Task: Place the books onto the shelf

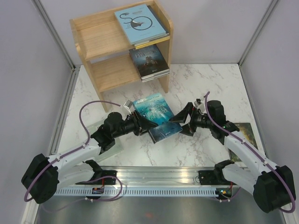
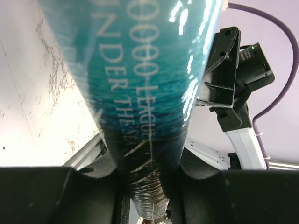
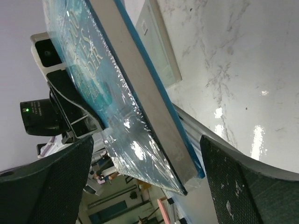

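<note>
I see the left gripper (image 1: 144, 125) pinching the teal book (image 1: 156, 113) at its 8 o'clock edge, the right gripper (image 1: 180, 120) wide; it's likely slick and stiffish.

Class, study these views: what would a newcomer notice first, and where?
The glossy teal book hangs mid-table, pinched by the left gripper while the open right gripper flanks its opposite edge. Behind stands the wooden shelf, a light blue book on its top tier, a dark book below.

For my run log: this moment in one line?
left gripper: shut on teal book | right gripper: open around book edge | shelf: books on both tiers
</note>
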